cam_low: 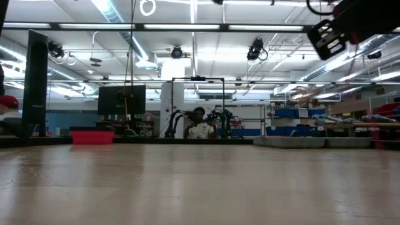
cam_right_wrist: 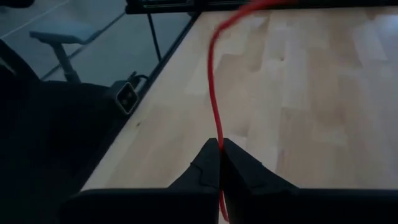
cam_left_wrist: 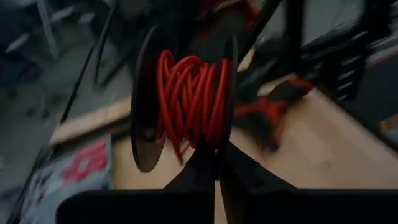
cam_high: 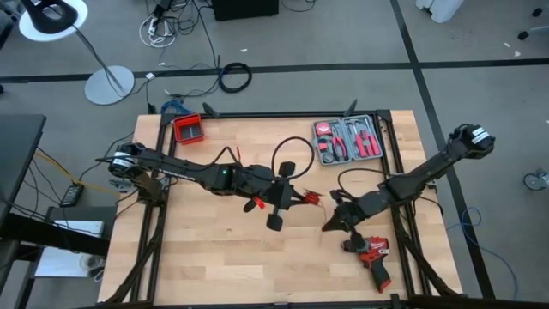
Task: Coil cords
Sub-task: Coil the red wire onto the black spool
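My left gripper [cam_high: 300, 197] is over the middle of the table, shut on a small black spool [cam_left_wrist: 186, 99] wound with the red cord; the spool also shows in the high view [cam_high: 310, 198]. My right gripper [cam_high: 330, 225] is to the spool's right and a little nearer the table's near edge, beside the red drill [cam_high: 374, 259]. It is shut on a free length of the red cord [cam_right_wrist: 213, 93]. A small red clip [cam_high: 255, 204] shows under the left arm. The low view shows only part of an arm [cam_low: 334, 28] at the top. My left gripper's shut fingers [cam_left_wrist: 205, 171] meet the spool at the rim of one of its two black flanges. The fingers point level toward the table's right. The exact place of contact is hidden by the fingers. The spool is held clear of the table. My right gripper pinches the single red cord [cam_right_wrist: 217, 134] between its two fingertips. The cord lies along the fingers and runs on from them, in a slight curve, above the tabletop toward the left gripper. It hangs clear of the wood.
An open tool case [cam_high: 347, 142] lies at the far right of the table and a red tray [cam_high: 189, 129] at the far left corner. A thin black cable loop [cam_high: 292, 148] lies behind the left gripper. Bare wood [cam_high: 214, 249] shows at the near left.
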